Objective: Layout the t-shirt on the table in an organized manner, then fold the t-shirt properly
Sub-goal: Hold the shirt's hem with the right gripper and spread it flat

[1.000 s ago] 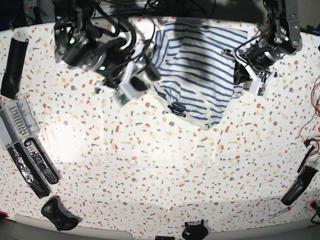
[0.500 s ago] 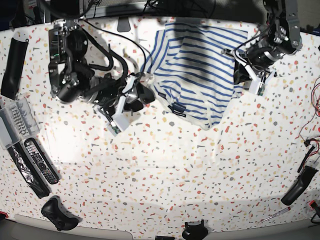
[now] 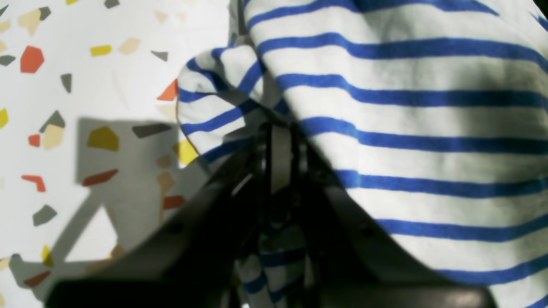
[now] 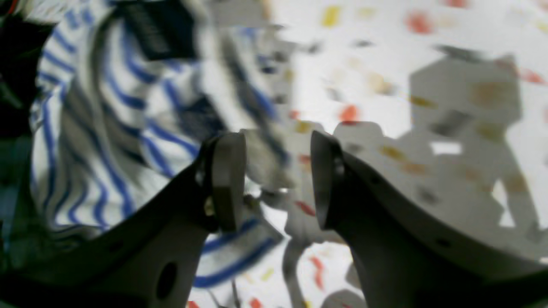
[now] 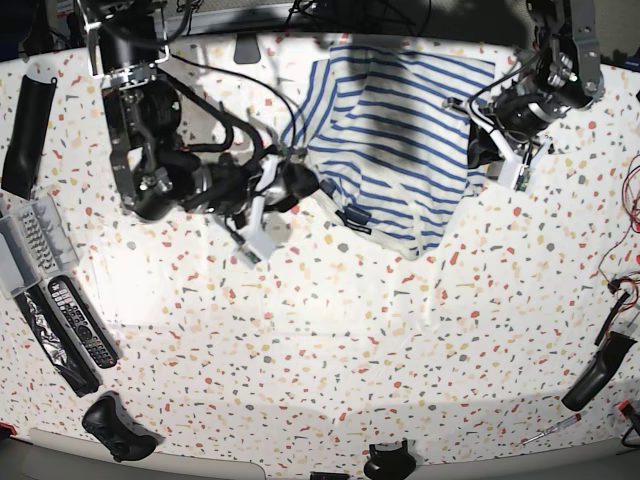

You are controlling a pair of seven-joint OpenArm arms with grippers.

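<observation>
I see the shirt (image 5: 400, 140) bunched at the far side of the table (image 5: 330, 340), right of centre in the base view, not flat: folded over itself, the dark neck label (image 5: 354, 218) showing on its near-left edge.

Left gripper (image 3: 278, 141) is clamped tight on a fold of shirt; in the left wrist view striped cloth runs between the closed fingers and bulges out past them. In the base view that gripper (image 5: 490, 150) sits at the shirt's right edge.

Right gripper (image 4: 278, 179) has its jaws parted with a clear gap and an edge of the shirt reaching in between them. The right wrist view is blurred; shirt edge runs past the left finger (image 4: 227, 179) into the gap, bare table under the rest of it. In the base view it (image 5: 300, 185) is at the shirt's left edge, near the label; I can't tell if it touches cloth.

One container: a clear tray (image 5: 30, 245) at the left table edge, holding small parts I can't make out.

Around: two remotes (image 5: 75, 325) just beside the tray, a long black case (image 5: 25, 135) far left, a gamepad (image 5: 115, 425) at the near-left corner, a black tool (image 5: 598, 370) and red wires (image 5: 630, 200) at the right edge. All well apart from the shirt. The right arm's cables (image 5: 225, 90) cross the table left of the shirt.
</observation>
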